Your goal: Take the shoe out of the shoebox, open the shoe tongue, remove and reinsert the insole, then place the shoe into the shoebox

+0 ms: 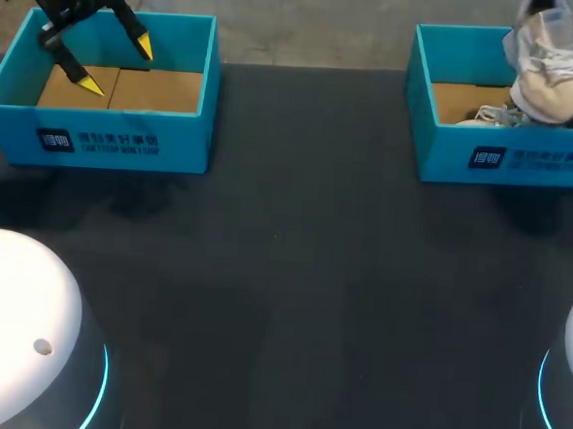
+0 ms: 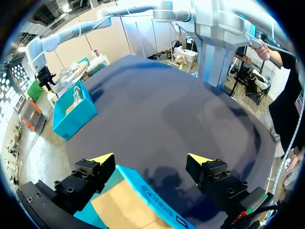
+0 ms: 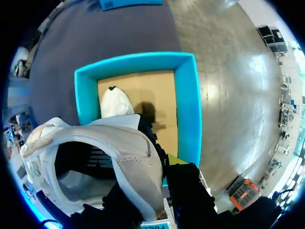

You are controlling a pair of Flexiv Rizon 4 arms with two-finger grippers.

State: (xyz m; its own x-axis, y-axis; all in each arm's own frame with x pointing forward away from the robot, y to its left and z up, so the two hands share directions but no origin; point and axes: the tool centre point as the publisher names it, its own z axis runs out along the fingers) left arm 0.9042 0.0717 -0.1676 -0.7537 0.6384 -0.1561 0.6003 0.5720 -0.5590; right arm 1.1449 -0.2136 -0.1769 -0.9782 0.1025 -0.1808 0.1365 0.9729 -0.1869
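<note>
A pale beige-and-white shoe [image 1: 553,66] hangs heel-up above the right blue shoebox [image 1: 446,151]. In the right wrist view my right gripper [image 3: 159,179] is shut on the shoe's [image 3: 119,143] heel collar, with the box [image 3: 187,109] straight below. A second white shoe [image 3: 116,102] lies inside that box. The right gripper itself is hidden in the head view. My left gripper [image 1: 117,66] hovers open over the left blue shoebox [image 1: 97,135], which holds only cardboard. Nothing sits between its yellow fingertips [image 2: 102,158]. The lifted shoe [image 2: 71,74] shows far ahead across the table.
The dark table top [image 1: 293,273] stretches between the two boxes. My arms' white bases [image 1: 17,324] stand at the near left and near right corners. The near corner of the left box [image 2: 143,191] lies just under the left gripper.
</note>
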